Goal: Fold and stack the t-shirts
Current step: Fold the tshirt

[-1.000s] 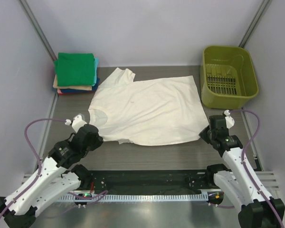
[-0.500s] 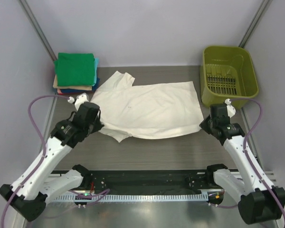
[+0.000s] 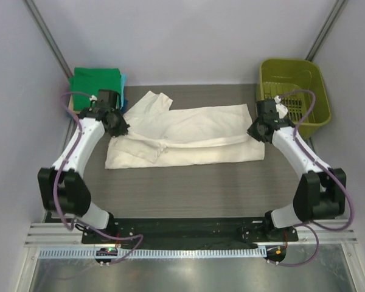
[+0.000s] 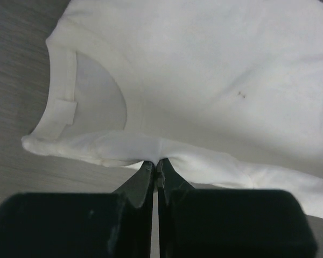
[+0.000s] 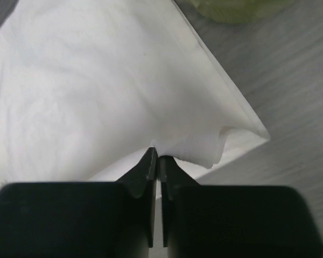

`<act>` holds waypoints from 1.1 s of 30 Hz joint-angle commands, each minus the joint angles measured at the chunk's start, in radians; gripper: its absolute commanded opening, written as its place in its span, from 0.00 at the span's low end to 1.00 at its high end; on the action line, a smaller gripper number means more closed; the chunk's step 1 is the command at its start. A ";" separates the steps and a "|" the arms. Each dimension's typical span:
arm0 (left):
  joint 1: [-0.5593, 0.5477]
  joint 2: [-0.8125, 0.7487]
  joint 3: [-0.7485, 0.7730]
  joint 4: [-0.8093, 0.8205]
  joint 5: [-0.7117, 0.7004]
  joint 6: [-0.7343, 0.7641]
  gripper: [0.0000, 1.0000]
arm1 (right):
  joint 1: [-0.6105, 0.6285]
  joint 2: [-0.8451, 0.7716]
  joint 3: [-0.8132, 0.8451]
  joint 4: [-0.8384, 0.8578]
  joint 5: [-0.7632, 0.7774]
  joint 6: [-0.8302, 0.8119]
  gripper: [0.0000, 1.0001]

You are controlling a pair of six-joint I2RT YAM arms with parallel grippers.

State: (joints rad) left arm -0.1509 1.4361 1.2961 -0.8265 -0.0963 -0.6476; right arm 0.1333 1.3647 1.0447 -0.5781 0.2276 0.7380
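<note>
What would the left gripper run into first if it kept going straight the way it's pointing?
The cream shirt: the left gripper is shut on its folded edge, and more of that shirt lies straight ahead. Depth is unclear.

An olive-green plastic basket [image 3: 304, 128] sits in the far right corner, its slotted floor showing. From under it the grey wood-grain table [image 3: 201, 188] spreads leftward and towards me. Pale walls [image 3: 188, 36] rise behind the basket, and a metal post [image 3: 325, 27] slants up just beyond it. Well nearer than the basket, a black plate [image 3: 188, 230] and a metal rail [image 3: 188, 252] cross the table's near edge.
</note>
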 commanded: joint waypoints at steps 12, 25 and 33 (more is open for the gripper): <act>0.089 0.080 0.146 -0.022 0.069 0.031 0.78 | 0.002 0.082 0.157 0.018 -0.034 -0.057 0.91; 0.178 -0.375 -0.684 0.418 0.009 -0.219 0.73 | -0.034 -0.105 -0.348 0.151 -0.126 -0.069 0.79; 0.260 -0.339 -0.747 0.536 0.026 -0.244 0.73 | -0.096 0.042 -0.311 0.244 -0.132 -0.078 0.75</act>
State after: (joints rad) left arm 0.0837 1.0912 0.5545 -0.4088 -0.0597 -0.8650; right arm 0.0582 1.3689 0.6949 -0.4206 0.0967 0.6785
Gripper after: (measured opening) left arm 0.735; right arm 0.758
